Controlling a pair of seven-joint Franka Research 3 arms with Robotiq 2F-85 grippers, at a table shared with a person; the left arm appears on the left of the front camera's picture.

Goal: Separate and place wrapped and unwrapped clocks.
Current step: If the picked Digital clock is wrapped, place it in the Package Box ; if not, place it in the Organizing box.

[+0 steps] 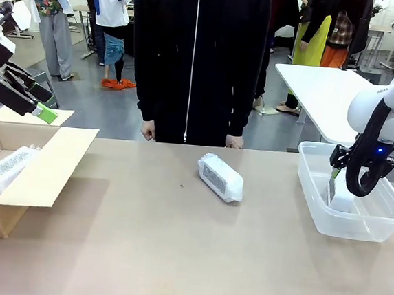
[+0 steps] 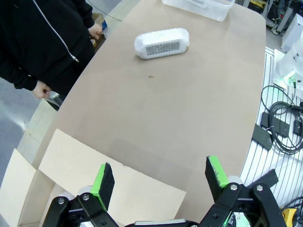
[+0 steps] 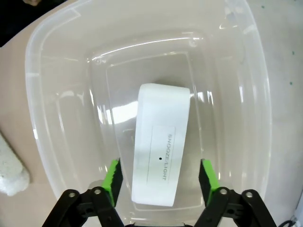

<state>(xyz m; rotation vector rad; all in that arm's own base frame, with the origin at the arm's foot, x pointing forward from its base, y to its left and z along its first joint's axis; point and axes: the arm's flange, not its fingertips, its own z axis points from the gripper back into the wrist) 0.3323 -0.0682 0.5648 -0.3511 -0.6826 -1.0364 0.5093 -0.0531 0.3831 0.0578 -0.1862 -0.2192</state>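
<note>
A bare white clock (image 3: 161,151) lies inside the clear plastic bin (image 3: 57,61), its top face printed "SNOOZE LIGHT". My right gripper (image 3: 161,177) straddles it, open, with a gap between each green pad and the clock's sides. In the front view that gripper (image 1: 337,187) reaches down into the bin (image 1: 366,228) at the right. One bubble-wrapped clock (image 1: 220,177) (image 2: 162,43) lies mid-table. Another wrapped bundle (image 1: 5,165) rests in the cardboard box (image 1: 40,168) at the left. My left gripper (image 2: 161,177) (image 1: 38,109) hangs open and empty above the box's flap.
A person in a black zip jacket stands at the far edge, hands (image 1: 148,131) down at the table's rim. The brown table (image 1: 175,242) is bare in front of the wrapped clock. The edge of the mid-table wrapped clock (image 3: 12,170) shows outside the bin.
</note>
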